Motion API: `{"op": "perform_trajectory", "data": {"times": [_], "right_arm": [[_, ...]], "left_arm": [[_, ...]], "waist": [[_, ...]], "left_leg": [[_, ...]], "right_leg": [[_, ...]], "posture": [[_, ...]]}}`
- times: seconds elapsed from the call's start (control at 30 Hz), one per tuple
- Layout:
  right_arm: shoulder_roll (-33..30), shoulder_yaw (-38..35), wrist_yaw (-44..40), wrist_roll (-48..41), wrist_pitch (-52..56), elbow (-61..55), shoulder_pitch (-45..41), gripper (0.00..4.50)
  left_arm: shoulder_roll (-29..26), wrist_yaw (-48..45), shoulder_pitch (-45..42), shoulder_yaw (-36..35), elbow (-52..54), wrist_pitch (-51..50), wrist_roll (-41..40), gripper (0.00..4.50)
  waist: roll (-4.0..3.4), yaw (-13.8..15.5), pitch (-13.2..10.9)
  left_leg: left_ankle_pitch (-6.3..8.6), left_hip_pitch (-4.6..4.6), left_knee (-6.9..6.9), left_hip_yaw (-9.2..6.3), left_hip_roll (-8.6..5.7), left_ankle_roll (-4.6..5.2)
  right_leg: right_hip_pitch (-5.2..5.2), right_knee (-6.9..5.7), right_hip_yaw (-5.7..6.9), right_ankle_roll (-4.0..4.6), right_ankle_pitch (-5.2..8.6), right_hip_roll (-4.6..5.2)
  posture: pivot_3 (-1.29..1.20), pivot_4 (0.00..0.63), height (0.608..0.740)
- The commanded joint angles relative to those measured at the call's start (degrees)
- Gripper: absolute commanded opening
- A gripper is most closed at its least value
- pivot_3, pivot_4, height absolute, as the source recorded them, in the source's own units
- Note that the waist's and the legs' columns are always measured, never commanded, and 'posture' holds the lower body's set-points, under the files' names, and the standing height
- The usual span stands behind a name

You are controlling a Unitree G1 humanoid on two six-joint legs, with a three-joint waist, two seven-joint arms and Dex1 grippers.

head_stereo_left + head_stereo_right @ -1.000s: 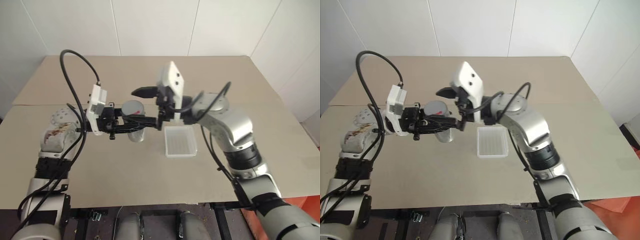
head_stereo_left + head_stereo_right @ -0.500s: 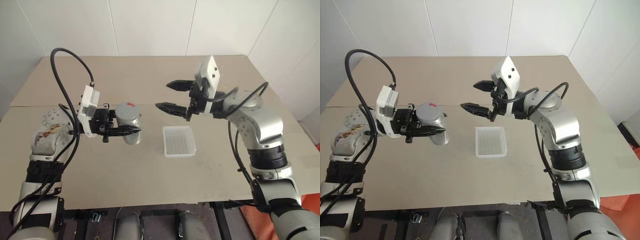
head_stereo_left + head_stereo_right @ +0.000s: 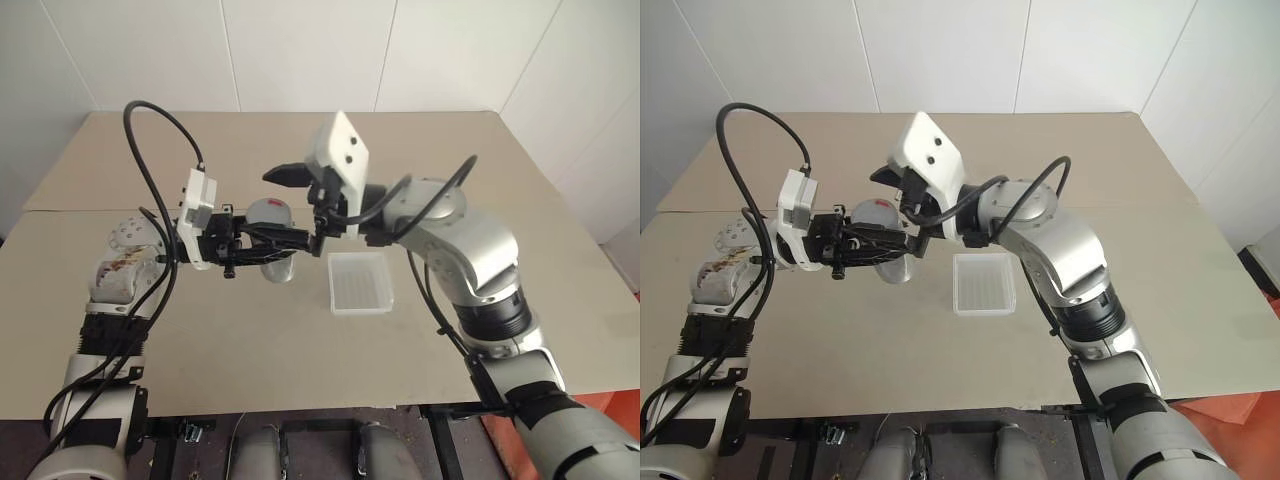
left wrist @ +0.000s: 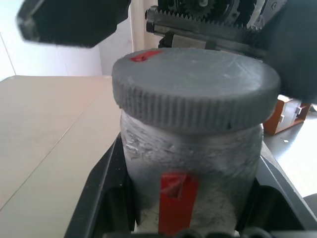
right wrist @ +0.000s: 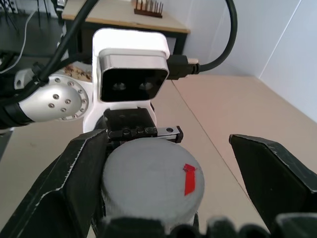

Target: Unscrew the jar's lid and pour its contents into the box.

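My left gripper (image 3: 262, 245) is shut on the jar (image 4: 190, 158), a silvery cylinder with a red mark, and holds it upright just left of the box (image 3: 360, 282). The grey lid (image 5: 151, 178), with a small red mark, sits on the jar. From the right, my right gripper (image 3: 283, 208) reaches over it, open. Its two black fingers (image 5: 64, 183) straddle the lid, one close against its rim and the other well apart. The contents are hidden inside the jar. The box is a shallow translucent white tray lying flat and empty on the table.
The beige table (image 3: 200, 340) reaches to white walls at the back and has a seam running across its middle. A black cable (image 3: 150, 130) loops high above my left wrist. The table's front edge lies close below the arms.
Half a second ago the right gripper stood away to the right, above the box. It has swung back left and again straddles the lid, as a second ago. The left gripper kept hold of the jar.
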State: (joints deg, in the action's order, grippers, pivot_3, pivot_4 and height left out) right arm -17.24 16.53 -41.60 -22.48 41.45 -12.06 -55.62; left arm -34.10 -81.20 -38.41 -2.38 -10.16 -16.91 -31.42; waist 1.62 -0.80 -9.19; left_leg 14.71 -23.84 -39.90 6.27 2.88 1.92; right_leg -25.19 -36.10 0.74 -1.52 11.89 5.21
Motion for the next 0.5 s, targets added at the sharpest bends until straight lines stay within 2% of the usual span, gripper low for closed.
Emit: {"op": "perform_trajectory", "data": {"times": [0.03, 0.5], "right_arm": [[-0.40, -1.13, 0.75, 1.66, -0.95, 0.00, -1.03, 4.47], [-8.89, -9.48, -3.17, -4.11, -0.74, -2.51, 2.57, 4.47]], "left_arm": [[-0.64, -0.61, -1.29, -0.90, 1.42, 0.99, -0.56, 1.98], [-2.13, -0.68, 0.00, -1.67, 2.18, 0.93, -1.05, 1.98]], "waist": [[0.00, 0.04, 0.00], [0.00, 0.11, 0.00]], "left_leg": [[0.00, 0.00, -0.01, 0.00, 0.00, 0.00], [0.01, 0.00, 0.00, 0.00, 0.00, 0.01]], "right_leg": [[0.00, 0.00, 0.00, 0.00, 0.00, 0.00], [0.00, 0.02, 0.00, 0.00, 0.00, 0.01]], "posture": [[0.00, 0.150, 0.740], [0.00, 0.150, 0.740]]}}
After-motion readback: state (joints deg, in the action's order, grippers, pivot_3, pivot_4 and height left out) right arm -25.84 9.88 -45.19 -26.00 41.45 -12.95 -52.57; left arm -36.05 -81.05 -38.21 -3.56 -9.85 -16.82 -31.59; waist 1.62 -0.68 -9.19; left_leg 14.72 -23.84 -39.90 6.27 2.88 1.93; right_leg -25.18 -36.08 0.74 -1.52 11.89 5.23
